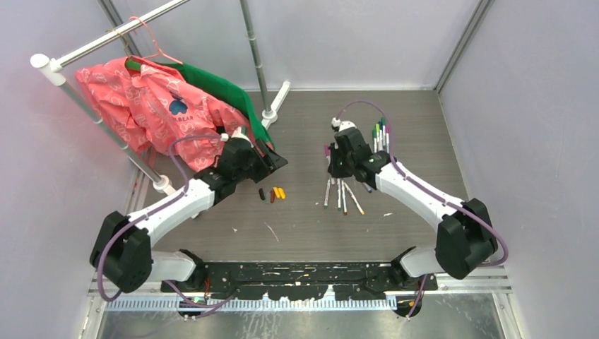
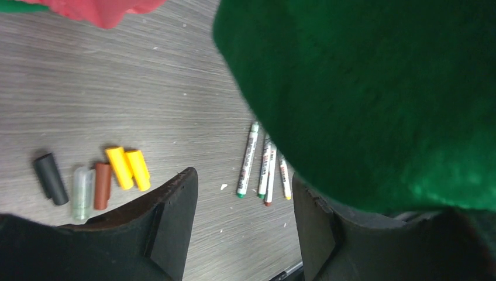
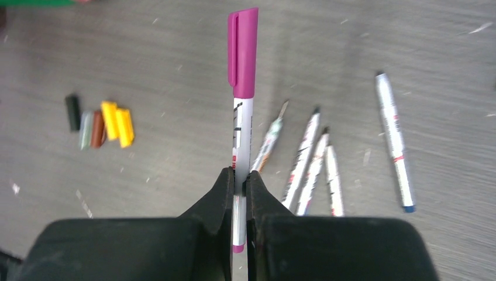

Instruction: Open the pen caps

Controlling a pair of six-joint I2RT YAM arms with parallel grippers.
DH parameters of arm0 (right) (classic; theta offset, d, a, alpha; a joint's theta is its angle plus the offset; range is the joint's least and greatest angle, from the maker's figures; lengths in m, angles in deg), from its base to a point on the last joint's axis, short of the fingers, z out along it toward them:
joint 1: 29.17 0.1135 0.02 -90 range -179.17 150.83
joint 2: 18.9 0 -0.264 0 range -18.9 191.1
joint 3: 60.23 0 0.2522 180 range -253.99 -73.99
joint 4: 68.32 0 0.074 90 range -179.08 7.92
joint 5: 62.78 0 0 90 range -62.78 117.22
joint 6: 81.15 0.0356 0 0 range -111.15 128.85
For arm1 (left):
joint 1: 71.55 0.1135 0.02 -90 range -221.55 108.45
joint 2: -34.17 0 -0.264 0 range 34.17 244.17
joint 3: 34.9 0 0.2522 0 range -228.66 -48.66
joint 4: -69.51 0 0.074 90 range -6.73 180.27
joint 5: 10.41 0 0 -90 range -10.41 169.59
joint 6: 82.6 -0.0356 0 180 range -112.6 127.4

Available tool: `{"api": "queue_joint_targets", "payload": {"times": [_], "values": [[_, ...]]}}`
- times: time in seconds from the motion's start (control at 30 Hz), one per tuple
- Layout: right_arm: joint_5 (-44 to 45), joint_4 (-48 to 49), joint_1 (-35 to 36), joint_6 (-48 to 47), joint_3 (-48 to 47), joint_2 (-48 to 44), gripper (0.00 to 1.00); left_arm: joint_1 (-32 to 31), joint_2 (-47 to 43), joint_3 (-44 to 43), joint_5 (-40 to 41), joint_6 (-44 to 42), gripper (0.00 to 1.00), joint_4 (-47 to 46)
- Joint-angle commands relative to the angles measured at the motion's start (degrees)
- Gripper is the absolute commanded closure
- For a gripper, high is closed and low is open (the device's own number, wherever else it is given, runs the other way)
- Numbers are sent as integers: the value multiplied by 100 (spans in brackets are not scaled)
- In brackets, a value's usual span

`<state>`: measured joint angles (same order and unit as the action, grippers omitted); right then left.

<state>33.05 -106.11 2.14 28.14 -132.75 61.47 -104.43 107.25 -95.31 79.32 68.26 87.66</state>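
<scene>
We see our right pincer (image 3: 237, 178) clenched on a white pen (image 3: 241, 134), whose magenta cap (image 3: 243, 52) is on and points to the frame's top. Our left pincer (image 2: 244, 186) gapes, holding nothing. Five loose caps (image 3: 99, 120) lie on the table (image 3: 175, 70) at centre left, with bare pens (image 3: 316, 161) to the right.

Desk (image 1: 304, 226): dark grey woodgrain, pale flecks. Loose pen caps (image 2: 103, 184): one black, one clear, one brown, two yellow. Magenta cap (image 3: 243, 52) on a white pen barrel (image 3: 241, 134) with dark and red print. Jacket (image 1: 141, 106): pink with a white pattern. Green garment (image 1: 219, 88) beside it.
</scene>
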Motion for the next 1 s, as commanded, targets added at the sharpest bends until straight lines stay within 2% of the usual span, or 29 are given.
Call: {"api": "queue_joint_targets", "payload": {"times": [0.0,0.27,0.77,0.97], "values": [[-444,417,381,231,319,-389,99,-32,349,-416,-525,80,39,-654],[-495,862,1025,501,576,-392,99,-139,898,-624,-698,265,39,-965],[-503,1185,1513,612,274,109,99,-194,1441,-781,-794,465,40,-1196],[-488,1195,1599,611,167,133,99,-192,1548,-832,-773,453,44,-1085]]}}
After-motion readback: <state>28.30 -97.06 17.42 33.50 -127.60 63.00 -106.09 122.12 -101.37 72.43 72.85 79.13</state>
